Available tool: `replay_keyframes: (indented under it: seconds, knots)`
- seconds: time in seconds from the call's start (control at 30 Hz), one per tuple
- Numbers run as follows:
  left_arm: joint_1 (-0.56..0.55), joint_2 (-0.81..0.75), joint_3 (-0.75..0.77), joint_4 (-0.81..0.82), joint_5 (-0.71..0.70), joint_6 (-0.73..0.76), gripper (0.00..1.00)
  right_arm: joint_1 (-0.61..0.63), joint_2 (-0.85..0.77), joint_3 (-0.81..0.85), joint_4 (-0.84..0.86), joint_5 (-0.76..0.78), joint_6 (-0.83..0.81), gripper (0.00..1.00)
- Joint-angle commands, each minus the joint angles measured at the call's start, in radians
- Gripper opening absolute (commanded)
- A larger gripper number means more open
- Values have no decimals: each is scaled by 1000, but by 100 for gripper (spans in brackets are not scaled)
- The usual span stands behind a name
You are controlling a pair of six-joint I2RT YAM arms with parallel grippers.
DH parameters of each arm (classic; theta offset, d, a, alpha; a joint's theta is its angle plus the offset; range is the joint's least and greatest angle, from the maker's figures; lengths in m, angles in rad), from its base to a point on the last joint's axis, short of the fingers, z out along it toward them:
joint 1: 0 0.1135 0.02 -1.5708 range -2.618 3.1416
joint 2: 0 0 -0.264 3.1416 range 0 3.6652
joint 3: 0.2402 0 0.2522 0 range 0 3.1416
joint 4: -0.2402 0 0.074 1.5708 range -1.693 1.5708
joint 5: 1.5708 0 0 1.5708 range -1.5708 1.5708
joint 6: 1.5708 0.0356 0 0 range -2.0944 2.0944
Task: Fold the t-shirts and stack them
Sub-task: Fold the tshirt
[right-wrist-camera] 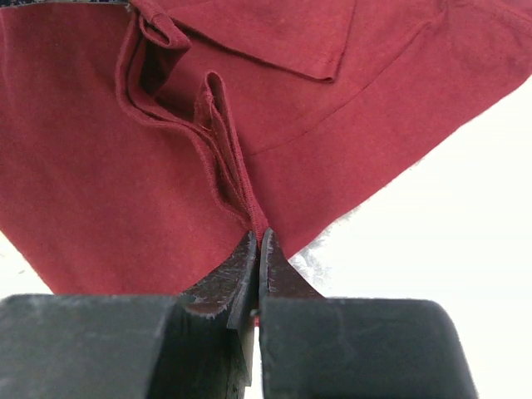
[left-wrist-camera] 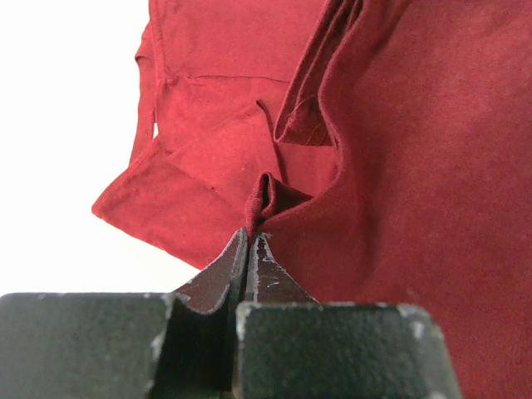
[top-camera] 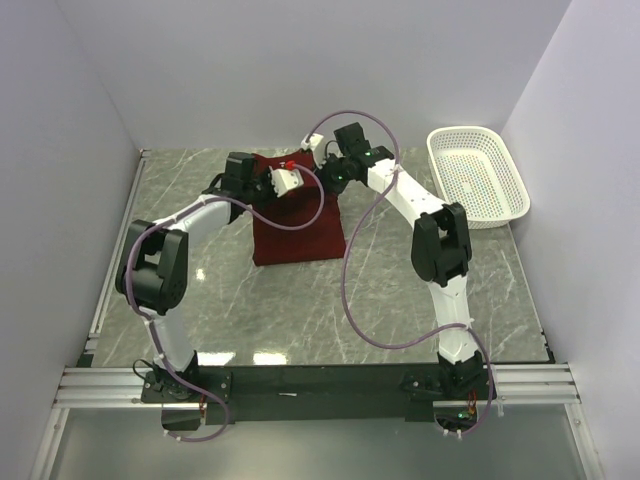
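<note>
A maroon t-shirt (top-camera: 297,228) lies lengthwise in the middle of the table, narrowed by folds, its far end lifted between both arms. My left gripper (left-wrist-camera: 252,235) is shut on a pinched fold of the t-shirt (left-wrist-camera: 399,166) near its far left edge. My right gripper (right-wrist-camera: 258,235) is shut on a bunched hem of the t-shirt (right-wrist-camera: 100,183) at the far right edge. In the top view the left gripper (top-camera: 277,176) and right gripper (top-camera: 325,172) hang close together over the shirt's far end. A sleeve (left-wrist-camera: 174,195) spreads out below the left gripper.
A white perforated basket (top-camera: 478,176) stands at the back right, close to the right wall. White walls close in the grey marble table (top-camera: 190,300) on three sides. A purple cable (top-camera: 350,290) loops from the right arm over the table.
</note>
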Motion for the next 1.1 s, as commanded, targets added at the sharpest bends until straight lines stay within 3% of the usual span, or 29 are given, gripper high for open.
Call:
replay_keyframes:
  seconds: [0.0,0.97,1.07]
  knots:
    - [4,14,50,58,-12,0,0,-4,26,62,52,21,20,0]
    - [4,92,81,124,-45,-31,0,-4,88,111,83,80,33,0]
    - [2,98,86,136,-55,-42,0,-4,94,113,87,99,41,10]
